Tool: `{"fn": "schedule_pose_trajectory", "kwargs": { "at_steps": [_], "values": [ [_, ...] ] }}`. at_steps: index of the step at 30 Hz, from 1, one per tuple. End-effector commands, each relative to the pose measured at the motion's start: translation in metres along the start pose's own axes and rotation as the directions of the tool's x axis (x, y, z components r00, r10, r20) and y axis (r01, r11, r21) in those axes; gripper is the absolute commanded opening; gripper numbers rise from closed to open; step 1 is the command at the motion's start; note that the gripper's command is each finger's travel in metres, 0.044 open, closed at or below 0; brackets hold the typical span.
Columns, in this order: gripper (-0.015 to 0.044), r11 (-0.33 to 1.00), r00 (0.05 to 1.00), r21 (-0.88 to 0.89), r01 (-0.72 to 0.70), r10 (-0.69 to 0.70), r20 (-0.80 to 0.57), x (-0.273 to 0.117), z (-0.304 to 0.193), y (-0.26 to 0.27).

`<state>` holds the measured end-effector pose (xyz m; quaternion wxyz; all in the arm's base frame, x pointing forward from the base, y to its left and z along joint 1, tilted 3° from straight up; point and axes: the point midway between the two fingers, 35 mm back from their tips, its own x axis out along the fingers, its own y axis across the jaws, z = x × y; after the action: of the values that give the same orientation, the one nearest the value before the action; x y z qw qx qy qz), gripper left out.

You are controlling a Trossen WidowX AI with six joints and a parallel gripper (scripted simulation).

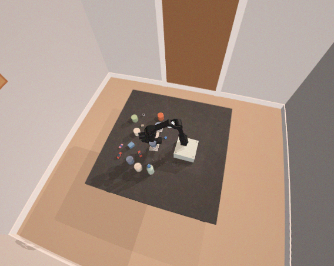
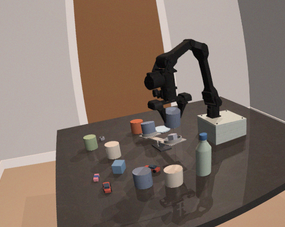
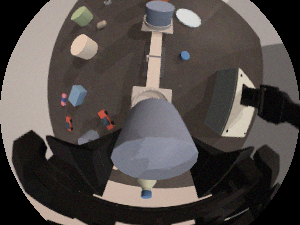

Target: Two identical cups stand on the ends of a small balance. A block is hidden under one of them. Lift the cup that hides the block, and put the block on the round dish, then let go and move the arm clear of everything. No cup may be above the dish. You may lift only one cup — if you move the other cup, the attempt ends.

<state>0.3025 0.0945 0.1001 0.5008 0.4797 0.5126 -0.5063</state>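
Note:
My gripper [image 2: 173,120] [image 3: 153,134] is shut on a blue-grey cup [image 1: 152,143] [image 2: 172,114] [image 3: 155,134] and holds it in the air above the near end of the balance [image 2: 156,138] [image 3: 154,69]. Below it, a small lilac-grey block [image 2: 172,136] sits uncovered in the ring on that end; the held cup hides it in the wrist view. The matching cup [image 2: 148,128] [image 3: 160,14] stands on the far end. The round white dish [image 2: 162,129] [image 3: 188,18] lies beside the far end, with no cup above it.
An orange cup [image 2: 136,126] stands behind the far end. A small blue disc [image 1: 165,138] [image 3: 185,55] lies beside the balance, towards the arm's base box [image 1: 186,149] [image 2: 225,128]. A bottle [image 2: 203,159], spare cups, a blue cube [image 2: 119,166] and toy cars stand around.

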Motion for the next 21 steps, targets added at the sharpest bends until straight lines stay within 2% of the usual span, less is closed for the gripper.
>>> {"fn": "schedule_pose_trajectory", "kwargs": {
  "at_steps": [1,8,21],
  "values": [
    [0.0,1.0,1.0,0.0,0.0,0.0,0.0,0.0,0.0,0.0],
    [0.0,1.0,1.0,0.0,-0.001,0.001,-0.001,0.003,-0.004,0.0],
    [0.0,1.0,1.0,0.002,-0.008,0.008,-0.013,0.058,-0.085,-0.02]
  ]
}}
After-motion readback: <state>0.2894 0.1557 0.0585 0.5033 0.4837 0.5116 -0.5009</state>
